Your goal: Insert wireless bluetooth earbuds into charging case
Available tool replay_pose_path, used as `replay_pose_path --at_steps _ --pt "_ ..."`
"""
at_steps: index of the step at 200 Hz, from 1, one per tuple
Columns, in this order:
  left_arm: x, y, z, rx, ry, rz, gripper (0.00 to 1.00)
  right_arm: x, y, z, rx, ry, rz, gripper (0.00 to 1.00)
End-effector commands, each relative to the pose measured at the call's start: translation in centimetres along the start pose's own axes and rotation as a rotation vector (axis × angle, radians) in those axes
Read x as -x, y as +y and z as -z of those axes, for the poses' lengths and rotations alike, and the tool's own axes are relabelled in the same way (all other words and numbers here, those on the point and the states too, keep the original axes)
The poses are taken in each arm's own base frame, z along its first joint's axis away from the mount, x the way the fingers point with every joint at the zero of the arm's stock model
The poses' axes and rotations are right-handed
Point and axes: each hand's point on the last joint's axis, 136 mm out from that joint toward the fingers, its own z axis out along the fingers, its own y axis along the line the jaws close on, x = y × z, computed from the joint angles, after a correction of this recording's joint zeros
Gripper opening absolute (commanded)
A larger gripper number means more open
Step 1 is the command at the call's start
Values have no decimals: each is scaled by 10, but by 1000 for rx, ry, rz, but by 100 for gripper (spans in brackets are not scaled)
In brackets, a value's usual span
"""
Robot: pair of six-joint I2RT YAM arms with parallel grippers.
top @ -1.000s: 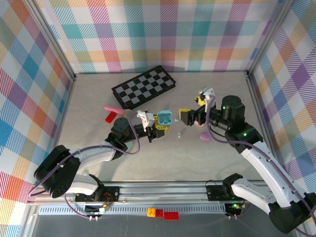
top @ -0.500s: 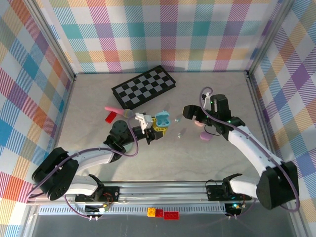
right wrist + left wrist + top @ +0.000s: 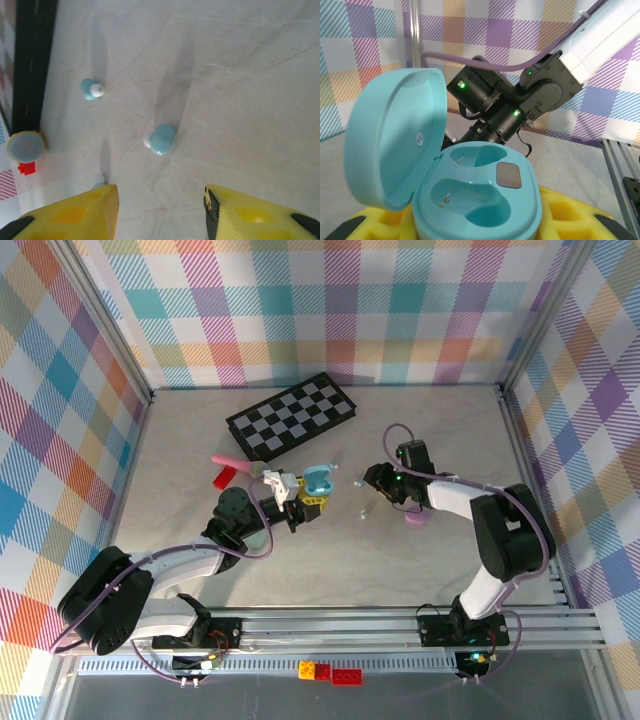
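1. Pickup is the step in hand, by the look of it: right gripper [image 3: 161, 209] hangs over the table [image 3: 260, 75], its yellow fingers [image 3: 75, 212] spread wide with nothing between them.
2. Target below: a bluish earbud [image 3: 161, 139] lies loose on the table, just ahead of the gap between those fingers. A second bluish earbud [image 3: 92, 89] sits well off to one side, white tip showing.
3. Across the way, left gripper [image 3: 306, 502] is clamped on the teal charging case [image 3: 522, 205]. It holds the case up with the lid [image 3: 390, 145] swung open and both wells [image 3: 470, 197] empty.
4. Nothing is seated yet, so the task looks to be at its very first bud.
5. Next move probably calls for a straight drop onto the nearer bud, with a finger closing on either side. The bud is tiny and rounded, and a slight offset could squirt it away.
6. Writing: a small round sticker [image 3: 420, 136] inside the lid carries a mark too small to read. No brand name can be made out on the case.
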Motion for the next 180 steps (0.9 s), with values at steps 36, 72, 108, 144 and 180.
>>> replay_pose_path --at_steps 36,72,108,144,180 --pt "17 2 6 11 -56 -45 36 9 15 -28 59 25 -57 47" --pt "16 3 5 7 -52 -44 36 6 15 -37 43 46 -50 47" --pt "15 2 3 -4 -46 -41 36 4 14 -44 41 63 -60 47" --pt "14 3 3 -5 -44 -41 36 4 19 -47 59 75 -56 45" --pt "12 2 2 -9 -37 -38 36 3 24 -46 77 85 -44 42"
